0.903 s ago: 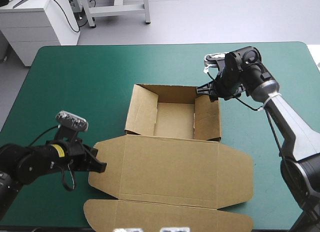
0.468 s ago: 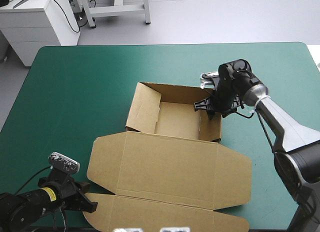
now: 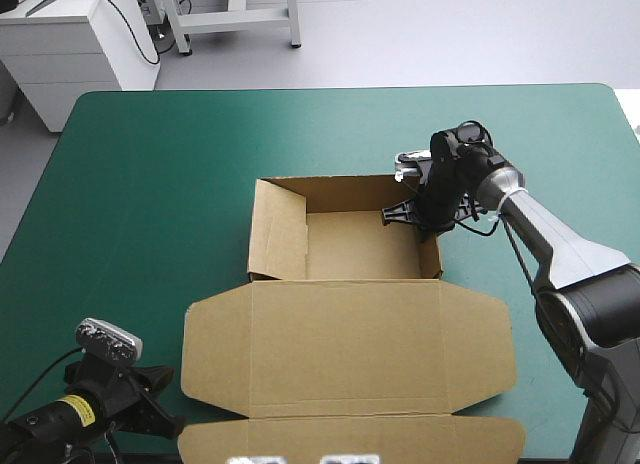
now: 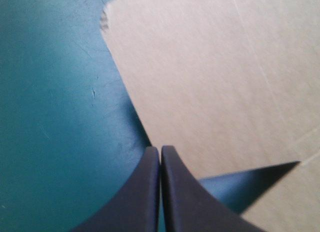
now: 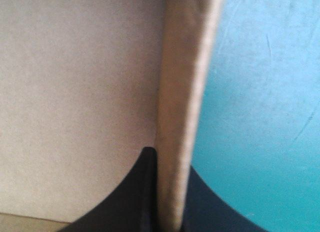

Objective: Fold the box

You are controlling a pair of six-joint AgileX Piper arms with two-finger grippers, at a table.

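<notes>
- The left gripper (image 3: pixel 168 422), with its two broad black fingers, has pulled back from the side of the brown cardboard box (image 3: pixel 345 334). It now sits low at the near left corner of the box's flat lid (image 3: pixel 340 384).
- In the left wrist view its fingers (image 4: pixel 145 192) are pressed together with nothing between them. The lid's edge lies just ahead of the tips.
- The left arm lies low over the teal-green table cover (image 3: pixel 150 184) and points toward the box.
- The box has turned since earlier and now sits straight. Its lid lies flat on the near side and its open tray (image 3: pixel 355 246) on the far side.
- The tray's right wall (image 3: pixel 432 254), which leaned before, now stands up straight. I think the tray is nearly shaped and the lid is the part left to do.
- The right gripper (image 3: pixel 405 212) has moved in over the far end of that wall. The right wrist view shows its fingers (image 5: pixel 125 202) pinching the wall (image 5: pixel 182 92), one inside the tray and one outside.
- The right arm comes from the box's right side, bends at the elbow, and tips its wrist down.
</notes>
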